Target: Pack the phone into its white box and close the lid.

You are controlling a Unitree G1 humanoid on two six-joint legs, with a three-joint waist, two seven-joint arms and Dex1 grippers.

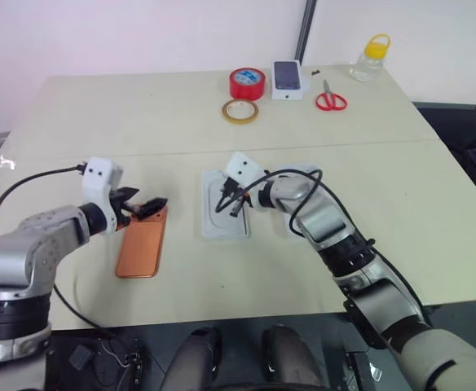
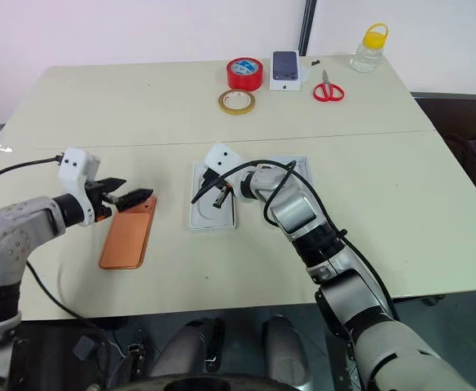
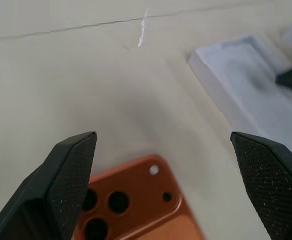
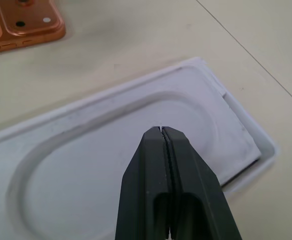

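While the right end effector [image 4: 162,131] hangs clenched and empty over the flat white insert [image 1: 224,205] with its oval recess, the left end effector [image 1: 144,205] stands released, its textured black fingers [image 3: 68,172] spread above the lens corner of the phone [image 1: 143,240]. That copper-orange phone, smooth and round-cornered, lies back-up on the matte beige worktop [image 1: 181,122], at about nine o'clock from the insert and well apart from it. A second white tray [image 2: 297,169] peeks out behind the right arm; I cannot tell whether it is the box or the lid. Judging by this, packing has barely begun: the phone is not yet boxed, nothing is closed.
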